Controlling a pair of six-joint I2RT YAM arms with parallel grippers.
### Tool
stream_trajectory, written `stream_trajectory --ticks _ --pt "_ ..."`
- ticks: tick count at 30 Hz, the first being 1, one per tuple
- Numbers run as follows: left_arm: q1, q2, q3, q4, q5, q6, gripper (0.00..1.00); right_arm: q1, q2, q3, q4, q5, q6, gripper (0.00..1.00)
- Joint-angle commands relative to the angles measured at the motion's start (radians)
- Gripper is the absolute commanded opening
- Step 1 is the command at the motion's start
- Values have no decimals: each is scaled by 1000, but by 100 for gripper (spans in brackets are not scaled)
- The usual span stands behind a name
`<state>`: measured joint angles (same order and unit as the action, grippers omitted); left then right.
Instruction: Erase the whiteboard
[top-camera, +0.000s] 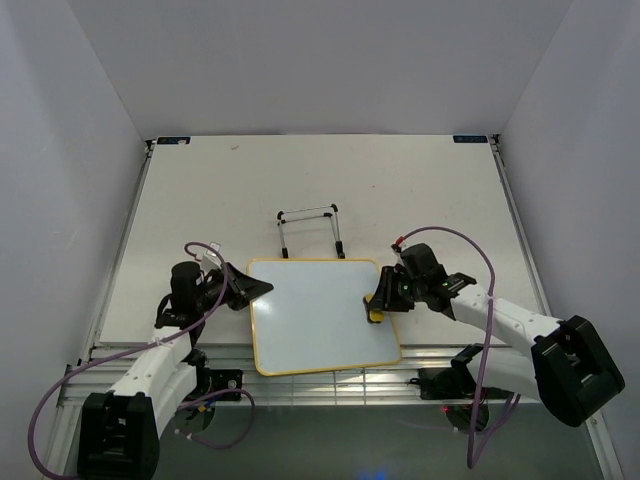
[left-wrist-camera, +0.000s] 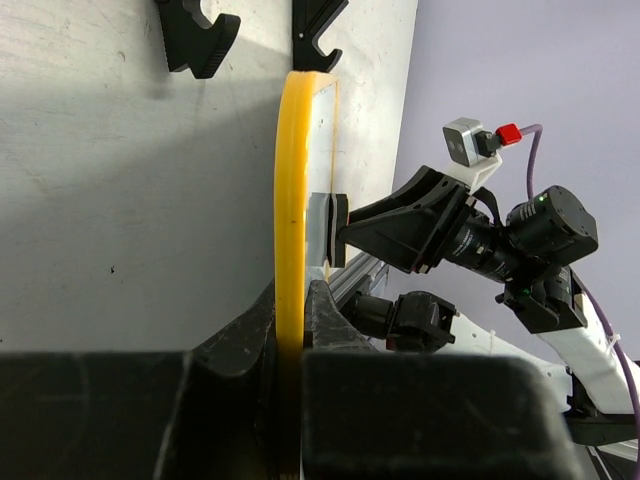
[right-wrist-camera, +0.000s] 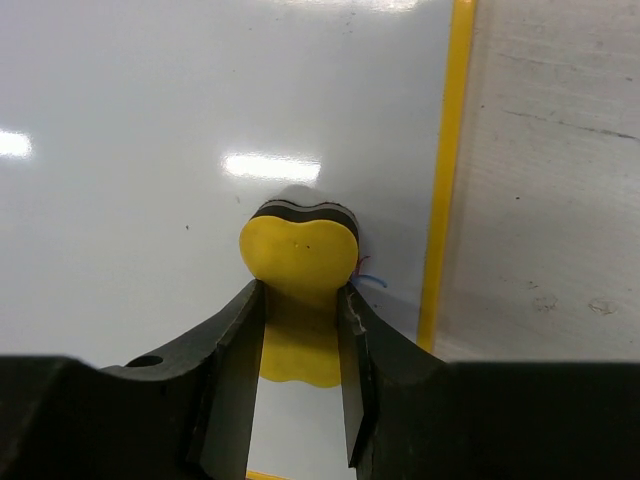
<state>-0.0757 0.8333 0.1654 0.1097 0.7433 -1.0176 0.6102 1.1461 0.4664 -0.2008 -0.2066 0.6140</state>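
The whiteboard (top-camera: 315, 310) lies tilted, its left side held up off the table, white with a thin yellow frame. My left gripper (top-camera: 258, 288) is shut on its left frame edge (left-wrist-camera: 290, 200). My right gripper (top-camera: 378, 303) is shut on a small yellow eraser (right-wrist-camera: 300, 255) and presses its black felt side on the board near the right frame edge (right-wrist-camera: 445, 180). A short blue and red mark (right-wrist-camera: 368, 276) shows beside the eraser. The rest of the board surface (right-wrist-camera: 130, 180) looks clean.
A silver wire stand (top-camera: 310, 228) lies on the table just behind the board. The table's near edge has a metal rail (top-camera: 340, 378). White walls close in the table on three sides.
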Motion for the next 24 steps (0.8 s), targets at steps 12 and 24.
stream_trajectory --ticks 12,24 --pt "2 43 -7 -117 -140 77 0 -47 122 -2 -351 180 -36 11" --pt "2 52 -21 -70 -127 73 0 -47 72 8 -310 86 -86 11"
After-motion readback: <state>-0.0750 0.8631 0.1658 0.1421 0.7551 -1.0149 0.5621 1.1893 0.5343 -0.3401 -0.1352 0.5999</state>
